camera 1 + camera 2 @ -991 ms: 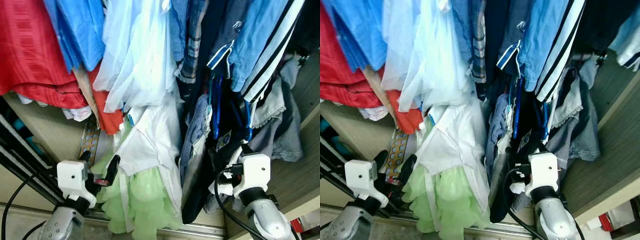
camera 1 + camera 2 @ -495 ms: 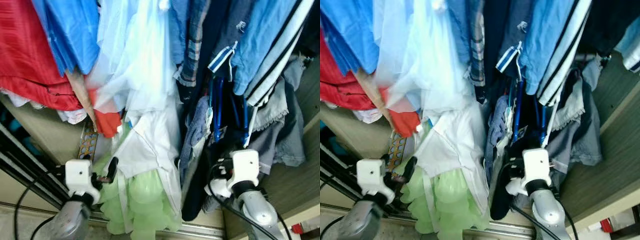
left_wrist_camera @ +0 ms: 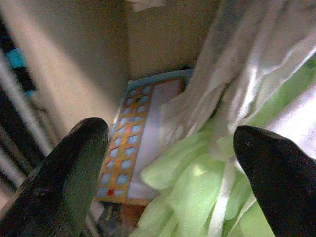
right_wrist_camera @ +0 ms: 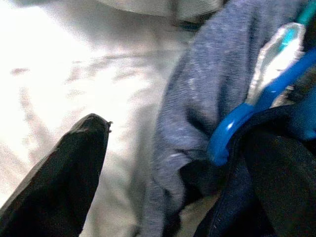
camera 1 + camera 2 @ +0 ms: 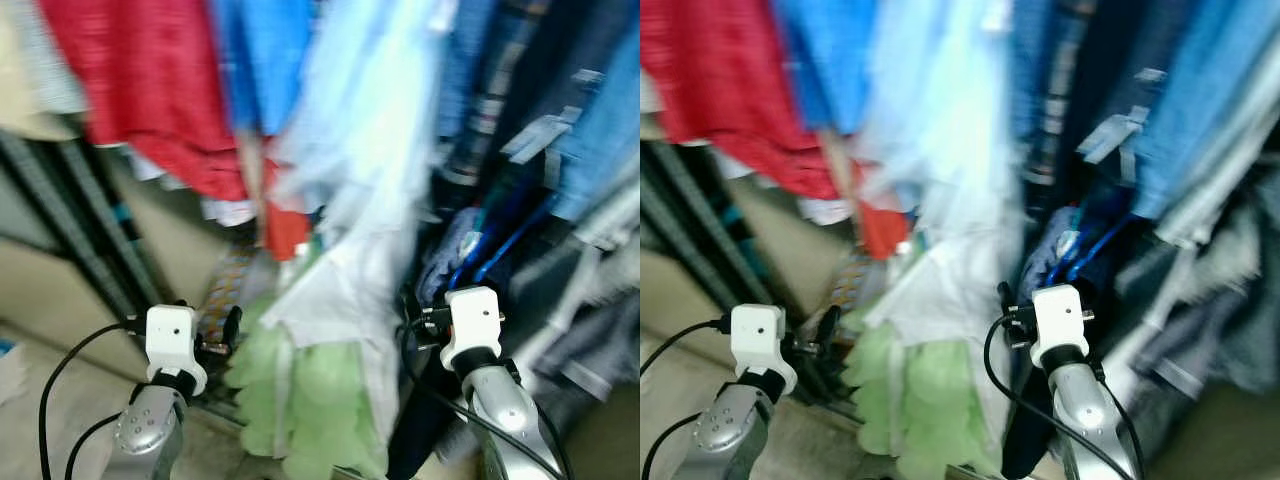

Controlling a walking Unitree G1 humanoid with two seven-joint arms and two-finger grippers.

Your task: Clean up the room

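Hanging soft clothes (image 5: pixel 350 180) front both hands, left hand (image 3: pixel 168 163) and right hand (image 4: pixel 173 168) spread apart.

Both head views are smeared by motion; we cannot resolve edges on the hanging clothes (image 5: pixel 330 150), whose tops run off the frame. The right gripper (image 4: pixel 187 163) fingers are cut by the wrist view's edge, and one tip sits in front of pale cloth. The patterned board (image 3: pixel 133 143) is partly covered by the pale green garment (image 3: pixel 197 197).

hanging clothes (image 5: pixel 340 180) ahead, patterned board (image 3: pixel 131 143) left of frilly garment (image 5: pixel 310 400)
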